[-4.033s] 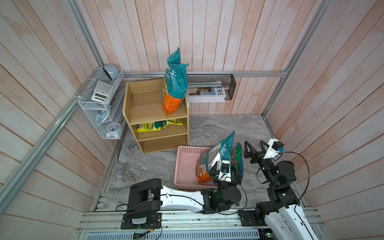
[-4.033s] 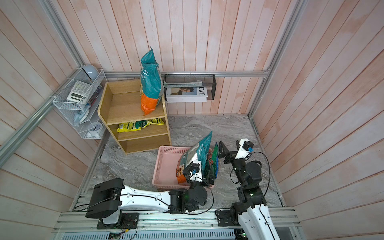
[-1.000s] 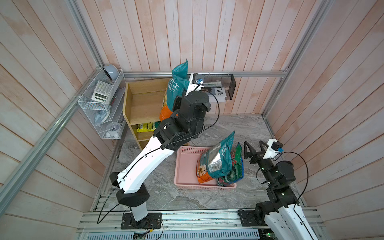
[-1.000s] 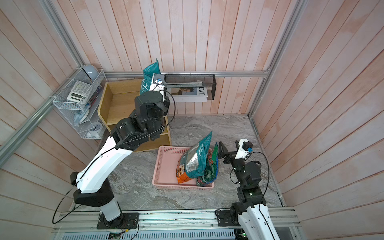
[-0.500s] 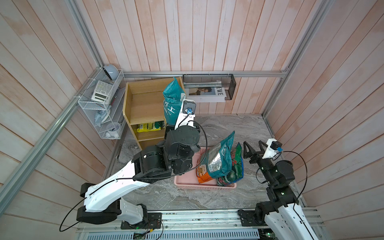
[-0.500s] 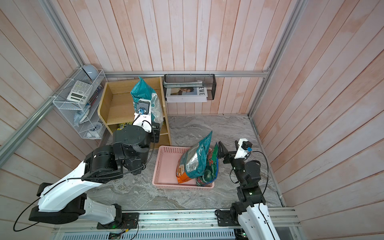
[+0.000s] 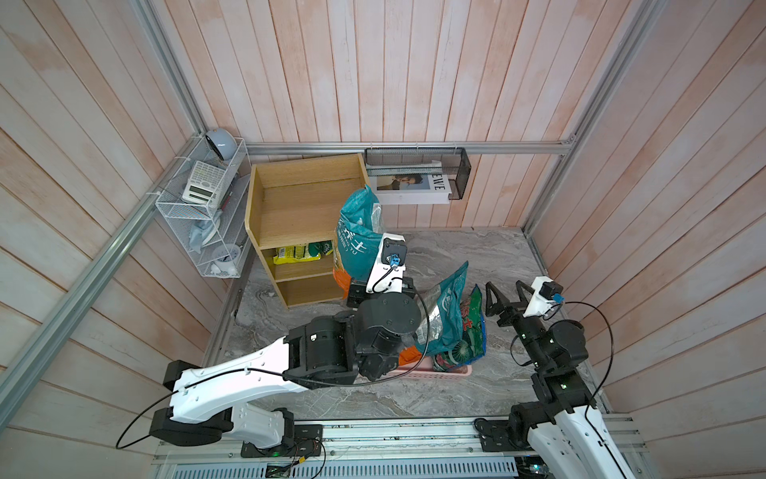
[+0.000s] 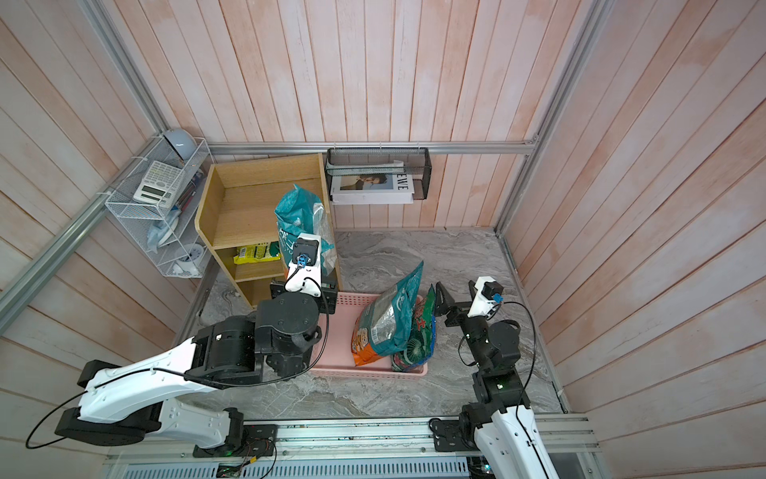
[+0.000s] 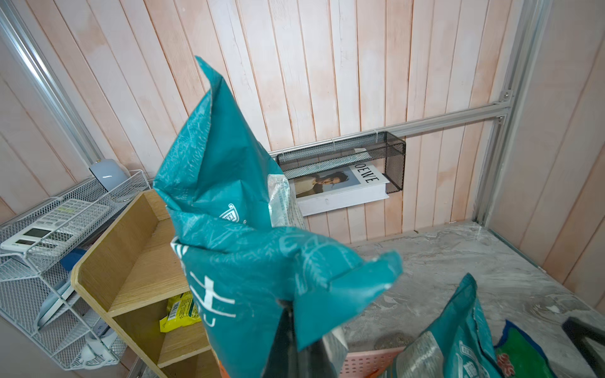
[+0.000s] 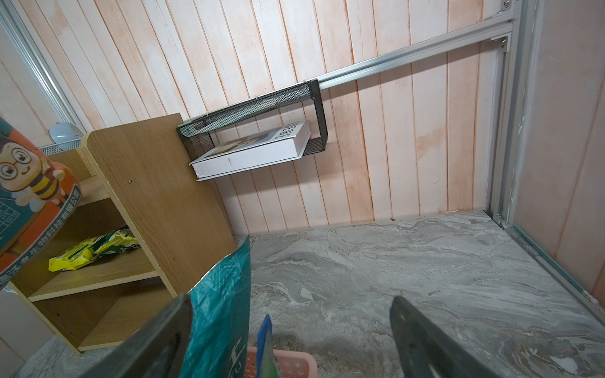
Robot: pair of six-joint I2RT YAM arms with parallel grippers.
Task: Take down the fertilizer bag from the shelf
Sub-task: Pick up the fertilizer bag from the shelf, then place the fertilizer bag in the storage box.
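Note:
The fertilizer bag (image 7: 355, 238) (image 8: 300, 215) is teal with an orange bottom. It hangs in the air off the shelf, in front of the shelf's right front corner. My left gripper (image 9: 294, 324) is shut on the bag's crumpled side (image 9: 248, 255); in both top views its fingers are hidden behind the wrist. The light-wood shelf (image 7: 298, 207) (image 8: 248, 207) has a bare top tier. My right gripper (image 7: 503, 296) (image 10: 288, 314) stands open and holds nothing, just right of the pink basket (image 8: 352, 300). In the right wrist view the bag's orange bottom (image 10: 29, 203) shows.
The pink basket holds a teal and orange bag (image 8: 389, 319) and a green and blue bag (image 8: 418, 338). A yellow packet (image 7: 296, 254) lies on the shelf's middle tier. A white wire rack (image 7: 203, 220) hangs on the left wall; a black mesh basket (image 7: 414, 166) with a book hangs behind.
My left arm has pulled the fertilizer bag off the shelf's top tier, then brought it forward toward the pink basket. The right arm has stayed still.

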